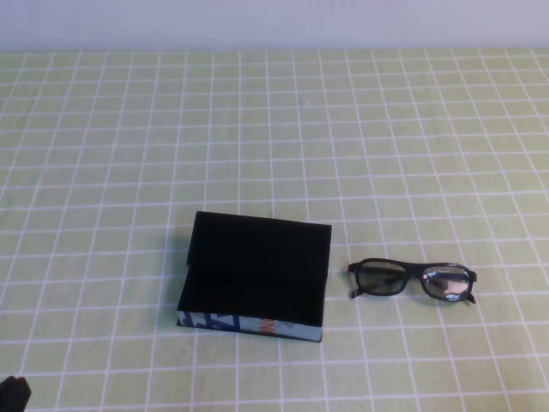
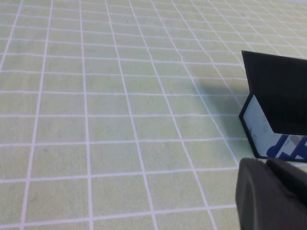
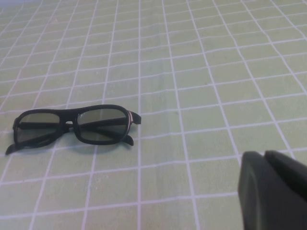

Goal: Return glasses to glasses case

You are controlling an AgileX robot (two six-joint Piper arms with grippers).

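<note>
The glasses case (image 1: 254,273) sits on the table's near middle. It is a black box with its lid raised at the far side, and its near long side is printed blue, white and orange. It also shows in the left wrist view (image 2: 276,108). The black thick-framed glasses (image 1: 412,281) lie on the cloth just right of the case, apart from it, and show in the right wrist view (image 3: 72,125). My left gripper (image 2: 266,164) is shut and empty, low at the near left, short of the case. My right gripper (image 3: 264,154) is shut and empty, near-side of the glasses.
A green cloth with a white grid (image 1: 274,129) covers the whole table. A pale wall (image 1: 274,21) runs along the far edge. A dark tip of my left arm (image 1: 13,395) shows at the near left corner.
</note>
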